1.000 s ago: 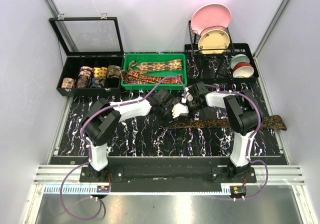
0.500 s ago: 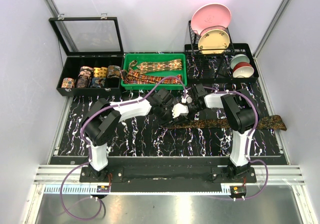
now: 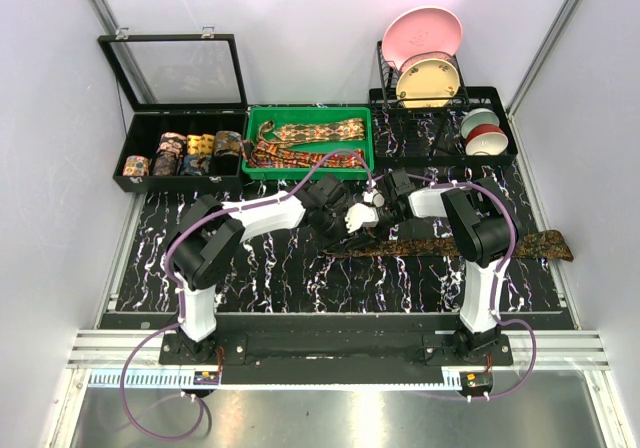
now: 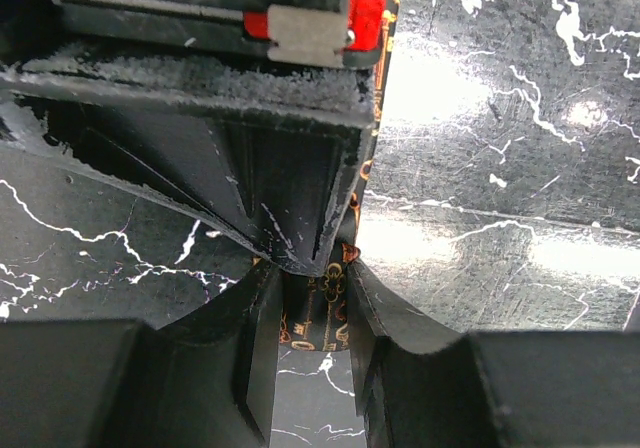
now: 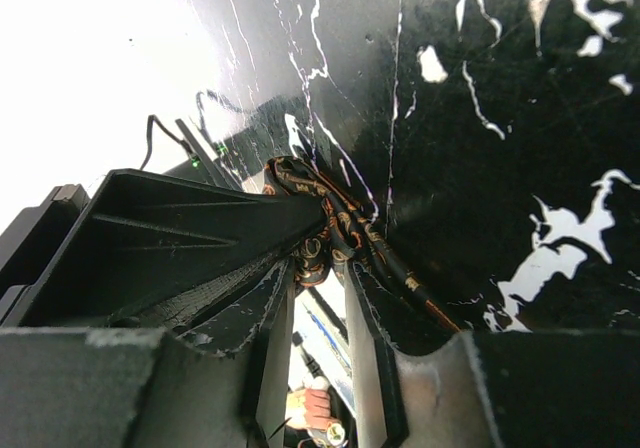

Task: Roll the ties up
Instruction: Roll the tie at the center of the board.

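A dark brown tie with gold and orange pattern [image 3: 480,243] lies stretched across the black marbled table, from mid-table to the right edge. Its left end is bunched between both grippers, which meet at mid-table. My left gripper [image 3: 350,220] is shut on that end; the left wrist view shows the patterned cloth [image 4: 322,313] pinched between its fingers [image 4: 312,288]. My right gripper [image 3: 378,208] faces it from the right. It is shut on a folded bunch of the same tie [image 5: 340,223] at its fingertips [image 5: 320,268].
A green tray [image 3: 254,148] at the back holds more loose ties [image 3: 310,130]. To its left, an open black case [image 3: 135,133] holds several rolled ties [image 3: 185,153]. At the back right a rack holds plates [image 3: 425,58] beside stacked bowls [image 3: 482,133].
Both grippers have edged slightly toward the back with the tie's end still pinched between them. The rest of the tie lies as before.
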You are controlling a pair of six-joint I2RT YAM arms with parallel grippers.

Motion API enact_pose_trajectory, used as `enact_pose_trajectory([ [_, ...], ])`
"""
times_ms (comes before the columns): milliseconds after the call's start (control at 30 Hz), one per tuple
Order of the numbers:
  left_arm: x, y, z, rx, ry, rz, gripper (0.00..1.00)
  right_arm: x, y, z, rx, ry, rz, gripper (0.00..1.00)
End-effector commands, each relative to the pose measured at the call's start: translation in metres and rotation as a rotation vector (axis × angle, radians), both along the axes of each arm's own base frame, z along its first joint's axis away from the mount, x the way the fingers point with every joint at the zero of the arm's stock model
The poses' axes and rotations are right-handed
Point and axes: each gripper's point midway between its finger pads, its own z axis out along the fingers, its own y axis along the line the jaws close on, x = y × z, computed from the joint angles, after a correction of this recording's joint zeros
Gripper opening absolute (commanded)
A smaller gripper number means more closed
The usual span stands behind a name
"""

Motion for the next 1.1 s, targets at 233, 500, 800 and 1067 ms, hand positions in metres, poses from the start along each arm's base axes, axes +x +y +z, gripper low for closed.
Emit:
enact_pose_trajectory([
  [233,0.008,-0.046,0.024,-0.180,-0.013,-0.007,0.32,-0.001,0.010,0.004,0.052,-0.022,0.018,0.20],
  [500,0.009,-0.033,0.023,-0.150,-0.035,0.007,0.48,-0.001,0.003,-0.005,-0.010,-0.018,0.002,0.00],
  [800,0.010,0.010,0.028,-0.165,-0.052,0.052,0.69,-0.003,-0.010,-0.020,-0.082,0.018,-0.014,0.00],
  [1067,0.010,0.005,0.021,-0.273,-0.082,0.008,0.70,-0.001,-0.017,-0.024,-0.127,0.019,-0.018,0.00],
])
